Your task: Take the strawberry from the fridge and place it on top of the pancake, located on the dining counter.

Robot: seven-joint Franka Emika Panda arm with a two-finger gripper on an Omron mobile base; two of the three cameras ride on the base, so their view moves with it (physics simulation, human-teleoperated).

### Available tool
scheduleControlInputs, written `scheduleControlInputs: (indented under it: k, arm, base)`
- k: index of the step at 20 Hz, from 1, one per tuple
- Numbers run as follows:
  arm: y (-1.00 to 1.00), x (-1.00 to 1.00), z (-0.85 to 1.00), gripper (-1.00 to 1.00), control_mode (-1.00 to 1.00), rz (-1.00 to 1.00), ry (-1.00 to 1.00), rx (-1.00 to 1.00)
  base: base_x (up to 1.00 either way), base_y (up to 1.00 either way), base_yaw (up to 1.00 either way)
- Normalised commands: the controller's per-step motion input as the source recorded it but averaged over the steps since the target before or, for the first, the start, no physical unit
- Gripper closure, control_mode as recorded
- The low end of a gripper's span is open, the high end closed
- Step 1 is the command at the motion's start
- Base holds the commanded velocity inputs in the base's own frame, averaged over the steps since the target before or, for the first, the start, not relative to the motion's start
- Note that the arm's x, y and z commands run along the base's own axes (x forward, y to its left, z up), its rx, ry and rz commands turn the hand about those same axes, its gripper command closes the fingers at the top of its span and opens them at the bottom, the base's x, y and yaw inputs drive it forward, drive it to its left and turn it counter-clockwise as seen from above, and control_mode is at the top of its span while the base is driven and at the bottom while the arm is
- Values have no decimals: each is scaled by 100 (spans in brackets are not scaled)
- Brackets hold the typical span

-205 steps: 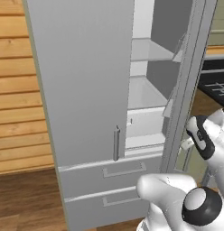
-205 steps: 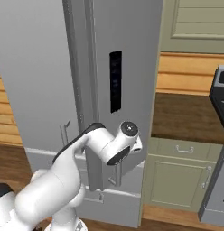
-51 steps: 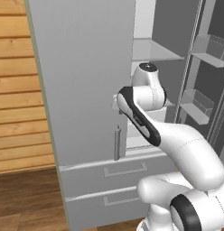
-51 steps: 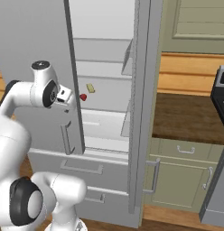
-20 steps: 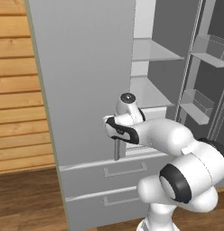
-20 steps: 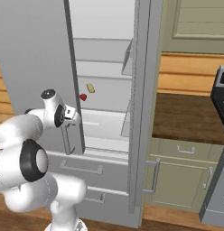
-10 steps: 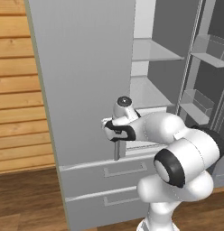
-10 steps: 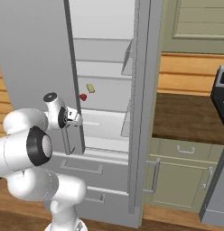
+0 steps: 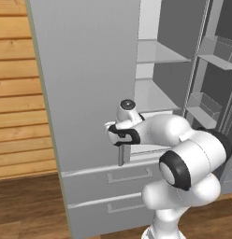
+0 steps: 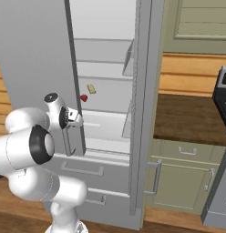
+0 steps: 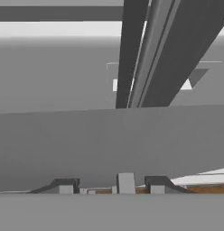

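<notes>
Tool (image 9: pixel 119 140) sits at the tall light-grey fridge's (image 9: pixel 85 84) vertical bar handle, presumably to swing that door wider; its grip is unclear. From the right, the tiny red strawberry (image 10: pixel 84 98) rests on a white shelf. The hand camera shows the handle between the fingertips (image 11: pixel 65 185), contact unconfirmed.

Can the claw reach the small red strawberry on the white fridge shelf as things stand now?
Probably not yet: the claw sits at the left grey fridge door, whose edge stands between it and the small red strawberry.
</notes>
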Motion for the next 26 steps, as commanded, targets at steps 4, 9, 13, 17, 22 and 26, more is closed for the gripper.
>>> scheduleControlInputs:
  k: [4, 9, 13, 17, 22, 26]
  arm:
    - [13, -3, -9, 100, -100, 0, 0, 0]
    - [26, -22, -3, 100, -100, -10, 0, 0]
    - [45, -34, 0, 100, -100, -17, 1, 0]
    - [53, -60, -13, 100, -100, -20, 0, -1]
    - [60, -84, -27, 100, -100, -12, 0, -6]
    - [75, -81, -24, 100, -100, -6, 0, -13]
  base:
    - [0, 0, 0]
    - [0, 0, 0]
    - [0, 0, 0]
    - [0, 0, 0]
    - [0, 0, 0]
    - [0, 0, 0]
